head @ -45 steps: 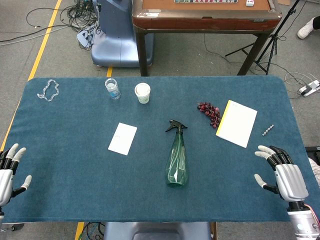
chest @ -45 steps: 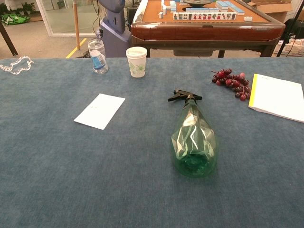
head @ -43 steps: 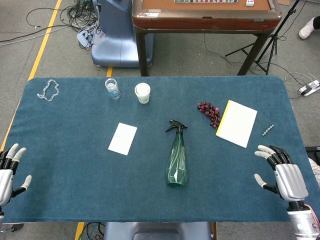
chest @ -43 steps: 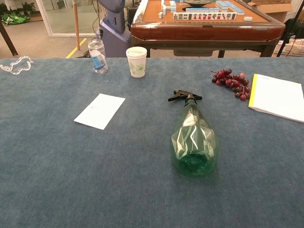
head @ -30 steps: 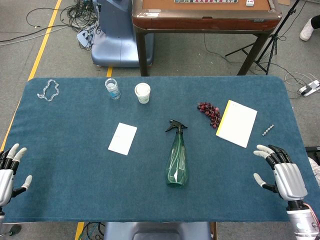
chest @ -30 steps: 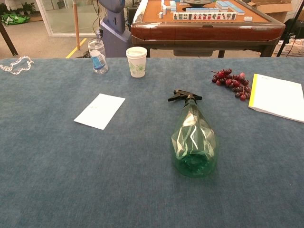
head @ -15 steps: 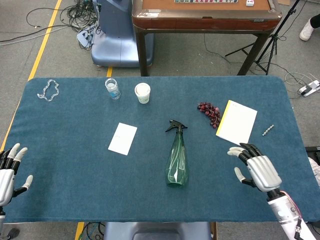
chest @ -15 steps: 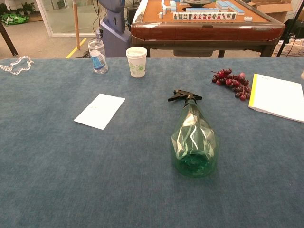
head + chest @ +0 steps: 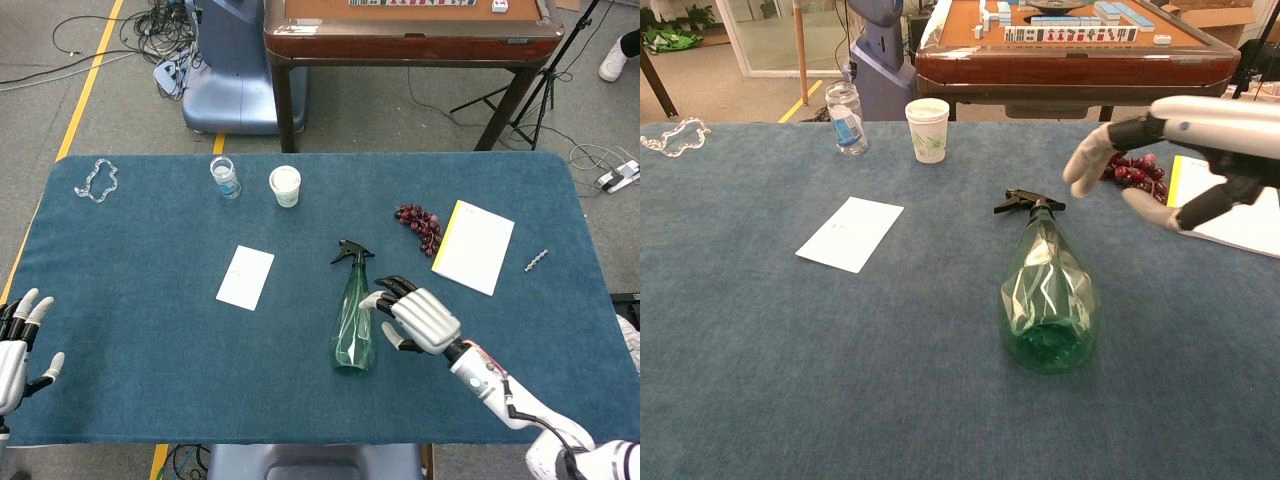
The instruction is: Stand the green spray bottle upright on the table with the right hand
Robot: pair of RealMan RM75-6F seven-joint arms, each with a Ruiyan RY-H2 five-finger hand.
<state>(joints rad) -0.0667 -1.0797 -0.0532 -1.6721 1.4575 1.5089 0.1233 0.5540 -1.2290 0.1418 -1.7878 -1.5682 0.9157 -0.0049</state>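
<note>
The green spray bottle (image 9: 354, 320) (image 9: 1048, 290) lies on its side on the blue table cloth, its black trigger head pointing away from me and its base towards me. My right hand (image 9: 418, 318) (image 9: 1185, 150) hovers just right of the bottle, fingers spread, holding nothing and not touching it. At the near left table edge my left hand (image 9: 18, 345) hovers with fingers apart and empty; the chest view does not show it.
A white card (image 9: 246, 277) lies left of the bottle. A paper cup (image 9: 285, 186) and a small clear bottle (image 9: 225, 177) stand at the back. Red grapes (image 9: 418, 224), a yellow-edged notebook (image 9: 474, 246) and a small screw (image 9: 537, 260) lie to the right, a chain (image 9: 97, 181) at far left.
My right hand has swung left from the near right table edge to just beside the bottle and now shows in the chest view. The bottle and left hand have not moved.
</note>
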